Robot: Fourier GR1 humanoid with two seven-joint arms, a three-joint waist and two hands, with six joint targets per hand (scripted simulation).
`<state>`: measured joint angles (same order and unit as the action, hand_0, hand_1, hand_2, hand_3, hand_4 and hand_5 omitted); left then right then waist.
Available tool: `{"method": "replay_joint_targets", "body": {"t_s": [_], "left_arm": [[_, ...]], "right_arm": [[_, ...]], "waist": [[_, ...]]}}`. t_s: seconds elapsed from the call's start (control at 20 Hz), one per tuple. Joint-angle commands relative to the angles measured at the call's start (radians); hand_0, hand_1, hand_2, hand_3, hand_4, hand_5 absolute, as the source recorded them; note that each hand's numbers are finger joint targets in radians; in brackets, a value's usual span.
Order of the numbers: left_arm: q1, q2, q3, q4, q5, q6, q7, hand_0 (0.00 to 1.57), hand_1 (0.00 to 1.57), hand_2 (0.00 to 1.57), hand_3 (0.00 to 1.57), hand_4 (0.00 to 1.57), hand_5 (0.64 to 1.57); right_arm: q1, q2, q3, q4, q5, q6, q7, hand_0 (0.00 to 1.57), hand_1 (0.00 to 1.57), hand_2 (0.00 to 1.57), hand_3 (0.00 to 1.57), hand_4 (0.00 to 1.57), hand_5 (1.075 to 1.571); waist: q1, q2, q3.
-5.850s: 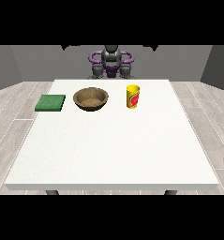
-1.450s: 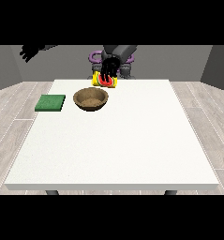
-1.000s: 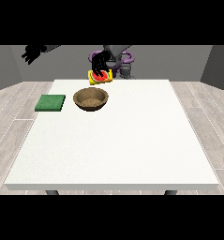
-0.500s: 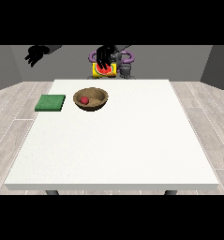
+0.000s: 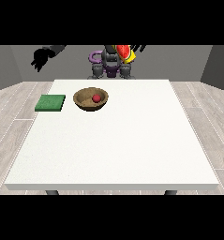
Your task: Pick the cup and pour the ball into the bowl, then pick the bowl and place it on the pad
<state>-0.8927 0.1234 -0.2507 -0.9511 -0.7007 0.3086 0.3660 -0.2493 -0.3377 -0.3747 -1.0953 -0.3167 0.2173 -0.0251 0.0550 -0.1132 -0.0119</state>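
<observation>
Count on the white rectangular table: one brown wooden bowl, one small red ball, one flat green square pad. One yellow cup with a red patch on its side is off the table, up in the air.

Ball sits inside the bowl, right of the bowl's centre. Bowl stands on the table near the far edge, left of the middle. Pad lies flat just beside the bowl on its left, a narrow strip of table between them; the two are apart, not touching.

My hand at the view's right is raised in front of my torso at the top of the scene, and the cup is tilted there against it. Only a few dark fingers show beside and above the cup at the frame's upper limit, so I cannot tell how they lie round it.

My hand at the view's left hangs high and well out to the side, beyond the table's left corner, above the grey floor. Its fingers are curled downward and enclose nothing.

Nothing stands between the bowl and the pad. The near two-thirds of the table carries no objects.

The red patch on the cup is too small for any writing to be read.
</observation>
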Motion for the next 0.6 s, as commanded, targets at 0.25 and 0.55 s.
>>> {"method": "replay_joint_targets", "body": {"t_s": [0.25,0.55], "left_arm": [[0.040,0.084,0.421,-0.177,0.615,-0.282,-0.209,0.00,0.00,0.00,0.00,1.05,1.566],[-0.013,0.222,0.539,-0.165,0.785,-0.502,-0.205,0.00,0.00,0.00,0.00,1.06,1.558]], "right_arm": [[0.020,0.079,-0.011,0.027,0.023,-0.103,-0.053,0.00,0.00,0.00,0.00,0.75,1.563],[-0.038,0.154,-0.007,0.090,0.038,-0.166,-0.151,0.00,0.00,0.00,0.00,0.74,1.565]], "waist": [[0.141,0.080,0.0066],[0.184,0.211,0.0122]]}}
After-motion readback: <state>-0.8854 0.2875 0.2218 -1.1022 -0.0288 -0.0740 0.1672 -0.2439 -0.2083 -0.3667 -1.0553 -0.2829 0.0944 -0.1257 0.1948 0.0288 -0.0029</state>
